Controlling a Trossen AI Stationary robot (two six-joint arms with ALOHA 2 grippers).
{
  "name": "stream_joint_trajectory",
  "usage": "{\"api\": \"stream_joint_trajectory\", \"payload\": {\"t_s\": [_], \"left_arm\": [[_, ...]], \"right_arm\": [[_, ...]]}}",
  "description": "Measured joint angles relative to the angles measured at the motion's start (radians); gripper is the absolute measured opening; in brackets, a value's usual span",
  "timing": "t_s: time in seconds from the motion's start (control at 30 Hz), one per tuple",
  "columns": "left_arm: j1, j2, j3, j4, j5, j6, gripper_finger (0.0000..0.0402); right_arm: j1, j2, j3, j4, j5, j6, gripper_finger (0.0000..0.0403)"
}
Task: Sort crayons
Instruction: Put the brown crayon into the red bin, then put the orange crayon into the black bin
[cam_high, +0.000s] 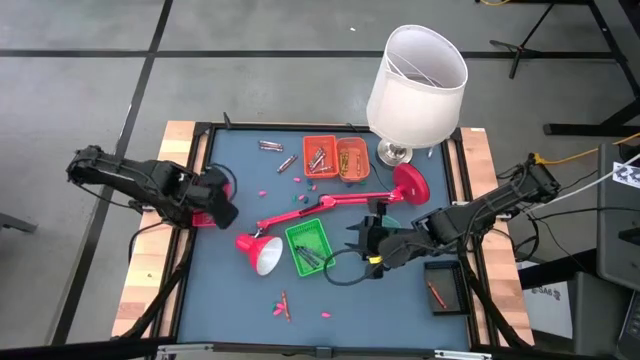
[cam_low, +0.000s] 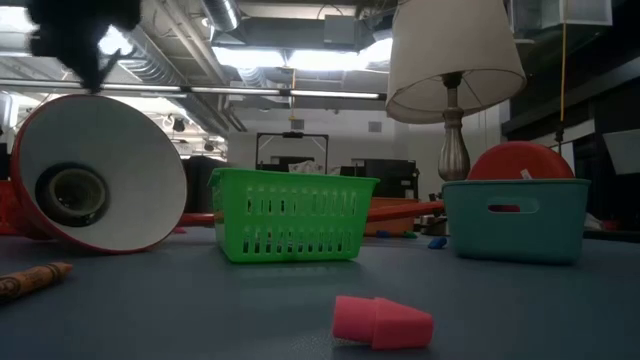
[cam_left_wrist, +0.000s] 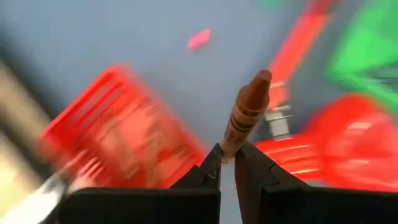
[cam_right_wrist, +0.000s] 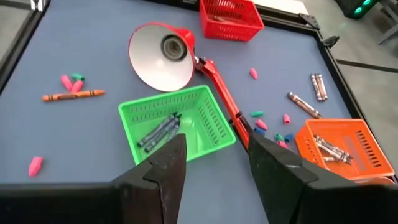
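The crayons (cam_right_wrist: 159, 131) were my concern, and I placed everything against the red desk lamp (cam_high: 300, 212) lying across the mat. Far to the lamp's left, my left gripper (cam_left_wrist: 227, 163) hung over the red tray (cam_high: 207, 212) at the mat's edge, its fingers pinched shut on the butt of a brown crayon (cam_left_wrist: 247, 111) that stuck out forward beyond the tips. I judged the step in hand to be the drop into that tray. To do it well I would have centred the crayon over the tray's floor, lowered until its tip cleared the wall, and only then parted the fingers, because a stick held by one end swings as it falls.

Just right of the lamp's shade, the green tray (cam_high: 308, 246) held several grey crayons. Beyond the lamp's arm, the orange tray (cam_high: 320, 156) held more grey ones, with loose crayons (cam_high: 270, 146) on the mat to its left. On the near side of the shade lay one orange crayon (cam_right_wrist: 73, 95) among small pink caps (cam_right_wrist: 66, 81).

Right of the lamp's base, my right gripper (cam_high: 363, 240) hovered beside the green tray with its jaws partly open and nothing between them. Furthest right, a dark tray (cam_high: 445, 284) held one reddish crayon.
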Motion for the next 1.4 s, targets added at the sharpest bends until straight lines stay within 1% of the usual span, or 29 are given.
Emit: {"api": "stream_joint_trajectory", "payload": {"t_s": [0.1,0.2,0.37,0.5,0.63,0.93,1.0,1.1,1.23,1.4], "left_arm": [[0.008,0.0,0.0,-0.144,0.0,-0.134,0.0008],[0.019,0.001,0.0,-0.194,-0.001,-0.188,0.0008],[0.033,0.006,0.0,-0.197,-0.014,-0.191,0.0009],[0.035,0.02,-0.001,-0.195,-0.052,-0.191,0.0017],[0.035,0.038,-0.001,-0.201,-0.094,-0.19,0.0035],[0.035,0.053,-0.001,-0.22,-0.084,-0.203,0.0082],[0.035,0.054,-0.001,-0.192,-0.075,-0.221,0.0085],[0.035,0.053,-0.001,-0.116,-0.024,-0.274,0.0087],[0.027,0.063,-0.001,0.078,0.056,-0.282,0.0085],[-0.011,0.107,-0.001,0.337,0.084,-0.281,0.0085]], "right_arm": [[0.0,0.0,0.0,-0.021,0.002,-0.005,0.0172],[0.0,0.0,0.0,-0.034,0.005,-0.007,0.0172],[0.0,0.0,0.0,-0.039,0.006,-0.007,0.0172],[0.0,0.0,0.0,-0.053,0.006,-0.008,0.0172],[0.0,0.0,0.0,-0.053,0.006,-0.008,0.0172],[0.0,0.0,0.0,-0.054,-0.007,-0.008,0.0172],[0.0,0.0,0.0,-0.054,-0.017,-0.008,0.0172],[0.0,0.0,-0.001,-0.053,-0.032,-0.008,0.0172],[0.0,0.0,-0.001,-0.053,-0.046,-0.008,0.0172],[0.0,0.0,-0.001,-0.05,-0.046,-0.008,0.0172]]}}
